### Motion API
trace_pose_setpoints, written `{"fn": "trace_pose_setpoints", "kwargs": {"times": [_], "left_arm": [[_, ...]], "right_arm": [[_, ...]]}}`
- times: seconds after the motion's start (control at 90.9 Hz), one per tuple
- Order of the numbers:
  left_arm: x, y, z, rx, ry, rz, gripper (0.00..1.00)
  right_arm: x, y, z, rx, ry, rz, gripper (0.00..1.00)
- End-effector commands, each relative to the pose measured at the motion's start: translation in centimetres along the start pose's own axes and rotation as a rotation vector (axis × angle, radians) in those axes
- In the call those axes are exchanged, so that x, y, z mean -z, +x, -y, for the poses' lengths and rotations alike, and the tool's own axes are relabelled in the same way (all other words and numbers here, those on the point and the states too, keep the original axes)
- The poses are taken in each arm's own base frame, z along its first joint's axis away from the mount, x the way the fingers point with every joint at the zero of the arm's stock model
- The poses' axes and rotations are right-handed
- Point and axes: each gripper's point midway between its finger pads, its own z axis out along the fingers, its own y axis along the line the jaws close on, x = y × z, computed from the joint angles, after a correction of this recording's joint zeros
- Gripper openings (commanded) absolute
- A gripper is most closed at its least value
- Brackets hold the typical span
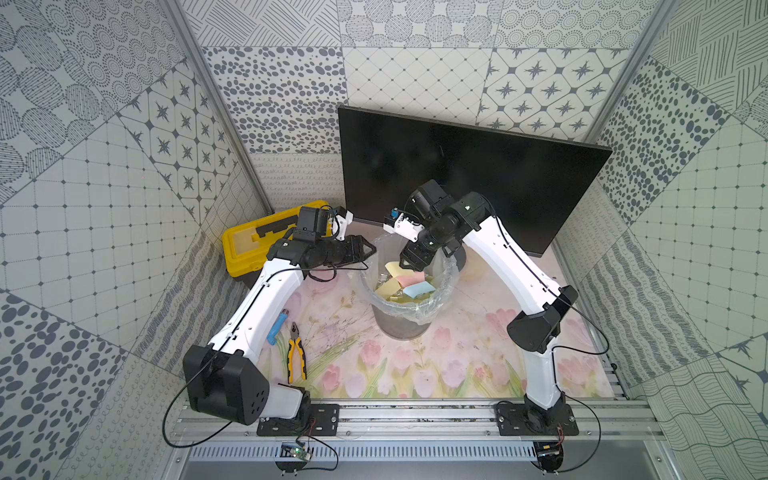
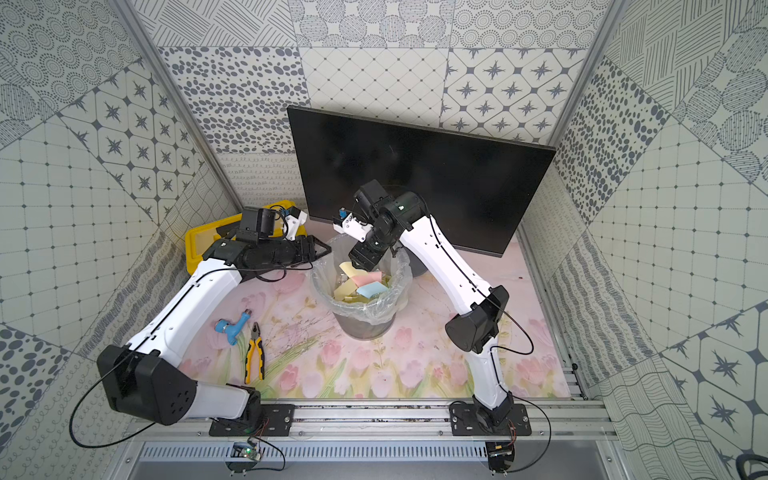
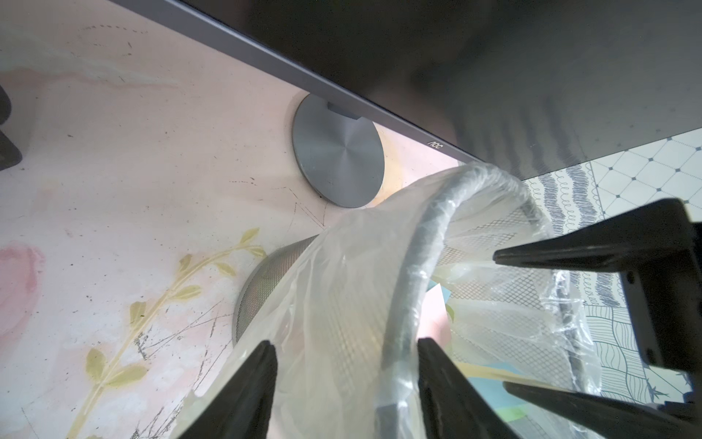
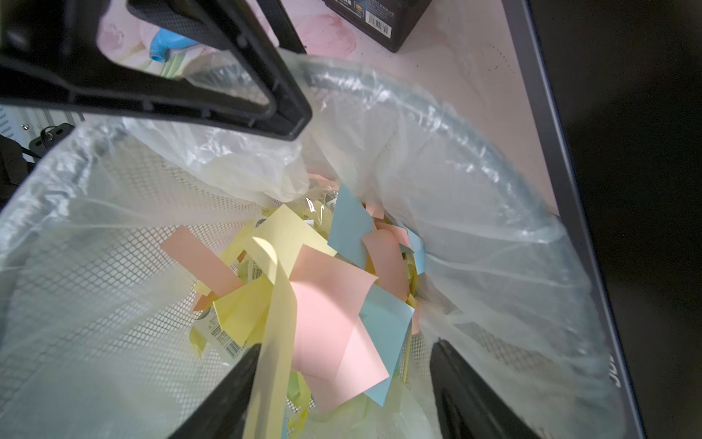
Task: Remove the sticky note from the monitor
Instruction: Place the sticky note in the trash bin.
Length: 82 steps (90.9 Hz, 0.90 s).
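Nearly done imo: left gripper [image 3: 345, 342], claw apart, straddles the rim of the liner-wrapped silver mesh bin [image 3: 419, 266]. Right gripper [image 4: 345, 346], claw apart over it, pale yellow paper sticky note [image 4: 280, 304] hanging against one finger. Flat black monitor [image 1: 478, 166] behind looks bare.

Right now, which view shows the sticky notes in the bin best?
Right wrist view: it looks straight into the bin, sticky notes large and clear. Both top views show them small; left wrist shows only slivers.
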Motion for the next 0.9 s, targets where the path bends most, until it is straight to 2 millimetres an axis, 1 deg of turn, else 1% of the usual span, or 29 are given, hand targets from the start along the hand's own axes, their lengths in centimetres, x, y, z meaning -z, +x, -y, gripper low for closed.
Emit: {"fn": "trace_pose_setpoints", "kwargs": {"times": [0.0,0.088,0.297,0.385,0.671,0.891], "left_arm": [[0.6,-1.1,0.8,-0.042,0.013,0.044,0.64],[0.8,-1.2,0.9,-0.044,0.013,0.053,0.65],[1.3,-1.6,1.1,-0.055,0.02,0.089,0.68],[1.5,-1.6,0.9,-0.059,0.007,0.094,0.68],[2.4,-2.3,0.2,-0.042,-0.013,0.144,0.7],[2.8,-2.4,-0.3,-0.027,-0.024,0.161,0.7]], "right_arm": [[1.8,-1.2,-1.7,0.032,-0.07,0.079,0.74],[1.9,-1.7,-3.7,0.034,-0.186,0.111,0.76],[2.1,-2.5,-6.3,0.009,-0.356,0.154,0.78],[2.3,-2.8,-6.9,0.004,-0.395,0.172,0.78],[2.3,-3.0,-9.0,0.018,-0.493,0.184,0.79],[2.7,-3.8,-9.1,0.013,-0.5,0.218,0.8]]}}
